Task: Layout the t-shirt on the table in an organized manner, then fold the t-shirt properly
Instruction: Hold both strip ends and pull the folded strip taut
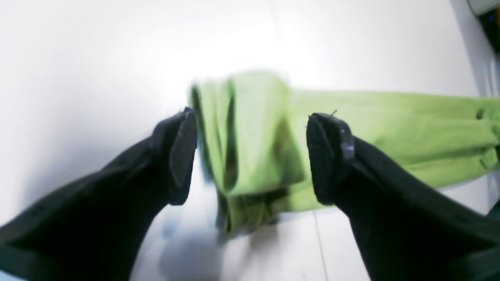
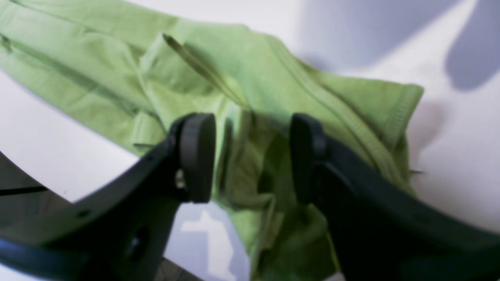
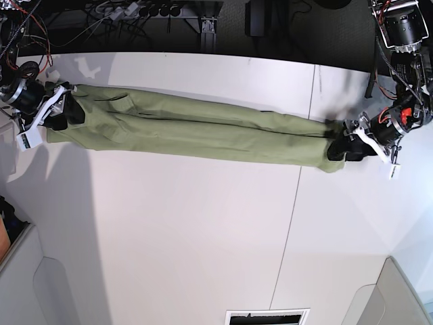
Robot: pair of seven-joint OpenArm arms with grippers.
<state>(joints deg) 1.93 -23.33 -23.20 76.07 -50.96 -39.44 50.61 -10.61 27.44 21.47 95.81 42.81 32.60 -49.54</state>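
One white tabletop [image 3: 203, 230] is filling the base view, a thin dark seam [image 3: 291, 223] crossing it; we are noting cables and dark equipment [image 3: 169, 17] behind its far edge. The pair of trousers [image 3: 203, 128] is lying stretched into a long narrow band across the far part of the tabletop, its ends bunched. The left gripper [image 1: 252, 156] is standing with jaws wide apart, astride one crumpled end, not pinching it. The right gripper [image 2: 252, 156] is likewise showing parted jaws over the other end, cloth between them but ungripped. Much bare tabletop is lying open toward the near edge.
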